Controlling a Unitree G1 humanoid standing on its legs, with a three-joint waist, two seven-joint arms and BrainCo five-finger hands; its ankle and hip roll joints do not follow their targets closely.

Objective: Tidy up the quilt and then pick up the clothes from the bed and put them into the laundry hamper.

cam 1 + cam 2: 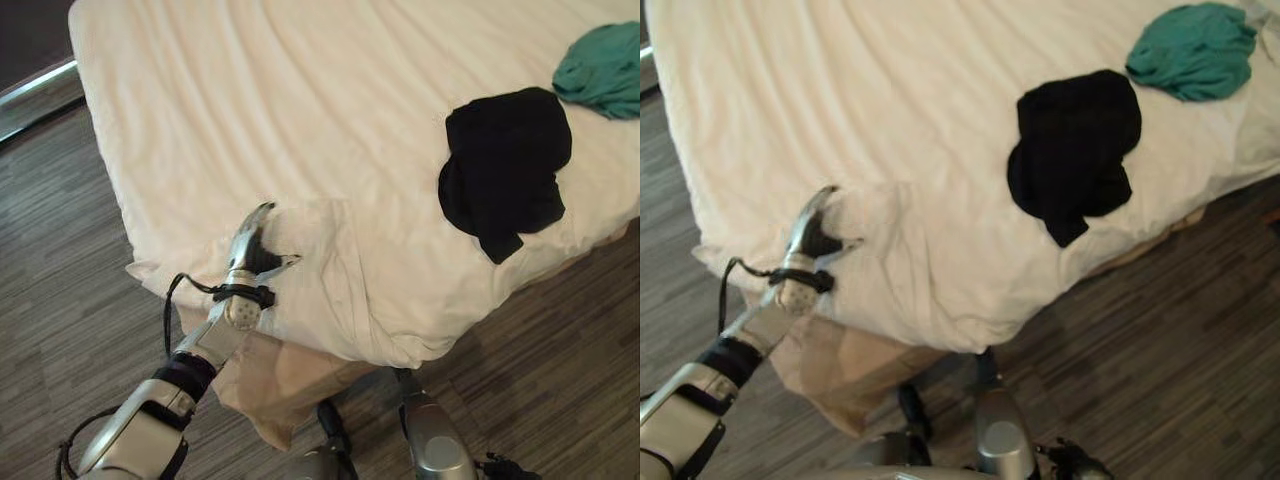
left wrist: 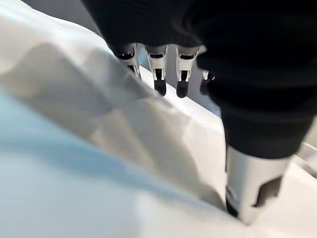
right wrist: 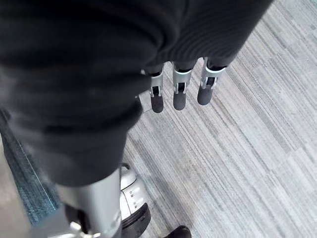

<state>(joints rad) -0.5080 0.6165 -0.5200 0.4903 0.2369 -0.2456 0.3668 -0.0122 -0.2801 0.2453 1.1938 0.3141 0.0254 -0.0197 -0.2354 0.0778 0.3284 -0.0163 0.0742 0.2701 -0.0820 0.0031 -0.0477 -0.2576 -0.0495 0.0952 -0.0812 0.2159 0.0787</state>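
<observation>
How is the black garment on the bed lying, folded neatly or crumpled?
Crumpled. The black garment lies bunched in an uneven heap on the white quilt, one end trailing toward the bed's edge.

The bed (image 1: 300, 380) stands on a grey wood-grain floor (image 1: 70, 300), its cream quilt (image 1: 300, 120) spread over the top and hanging off the near edge. The left robot hand (image 1: 252, 252) moves over the quilt by that edge. To its right lies a black garment (image 1: 505, 165); just beyond that, touching it, lies a green garment (image 1: 605, 68).
</observation>
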